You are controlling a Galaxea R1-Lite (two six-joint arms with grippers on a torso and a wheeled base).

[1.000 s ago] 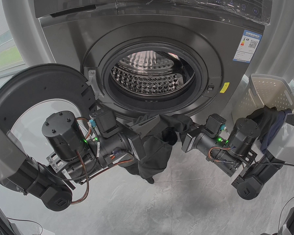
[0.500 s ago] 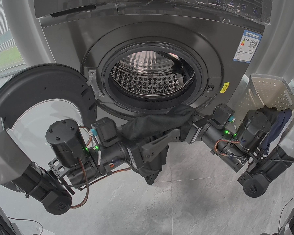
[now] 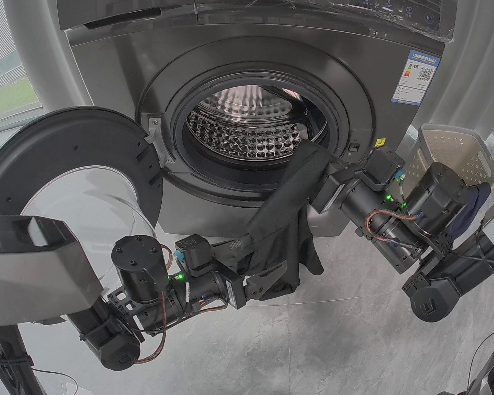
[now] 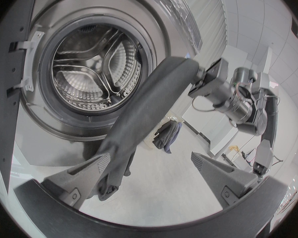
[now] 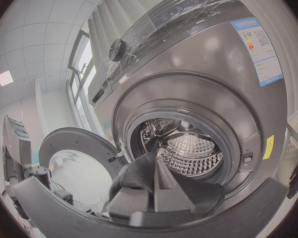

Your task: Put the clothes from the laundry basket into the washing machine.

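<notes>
Right claw (image 3: 318, 174), clamped on the top end of the dark garment (image 3: 282, 220) at the washing machine's (image 3: 121, 61) open mouth, sits nearer the drum (image 3: 247, 133), the cloth slanting down to the spread left claw (image 3: 259, 263).

Head view. The washing machine (image 3: 247, 50) fills the upper centre of the frame, with its drum (image 3: 241, 130) open to the front. The door (image 3: 66, 154) stands swung out at centre left. The laundry basket (image 3: 458, 152) stands at the right edge, just beside the machine, with clothes (image 3: 473, 208) over its near rim. A garment (image 3: 288, 215) hangs before the lower right of the opening. It runs from the right gripper (image 3: 323, 175) above to the left gripper (image 3: 258, 261) below, over the floor (image 3: 313, 346).
</notes>
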